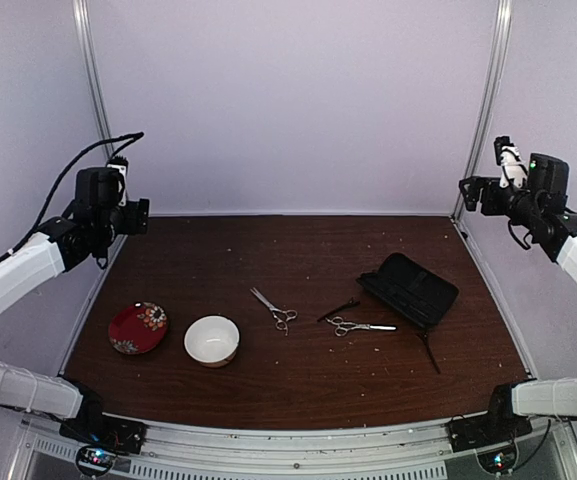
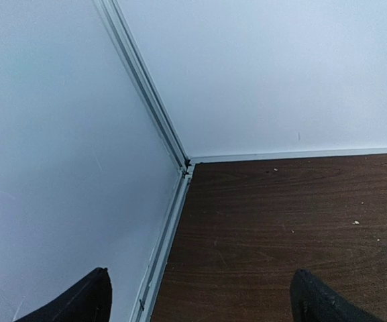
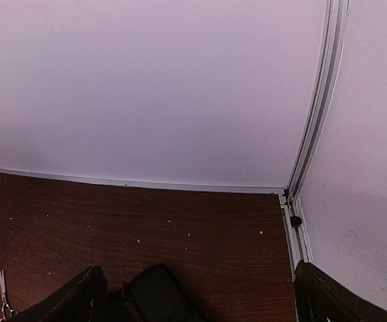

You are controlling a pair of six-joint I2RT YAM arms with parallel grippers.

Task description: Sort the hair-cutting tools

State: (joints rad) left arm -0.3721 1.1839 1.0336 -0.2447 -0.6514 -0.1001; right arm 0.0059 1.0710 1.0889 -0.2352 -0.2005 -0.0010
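Aloft, left jaws spread, right jaws spread, both above rear table (image 1: 298, 390) corners, scissors (image 1: 274, 310) mid-table, second scissors (image 1: 360, 326) beside pouch (image 1: 408, 288).

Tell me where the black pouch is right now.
In the top view, the black pouch lies on the right half of the table, just behind the right-hand scissors, with a thin black stick by its near edge.

Black pouch (image 3: 156, 295) cropped by bottom edge, scissors (image 3: 4, 294) clipped at lower-left corner; black stick (image 1: 338, 310) too small to identify.
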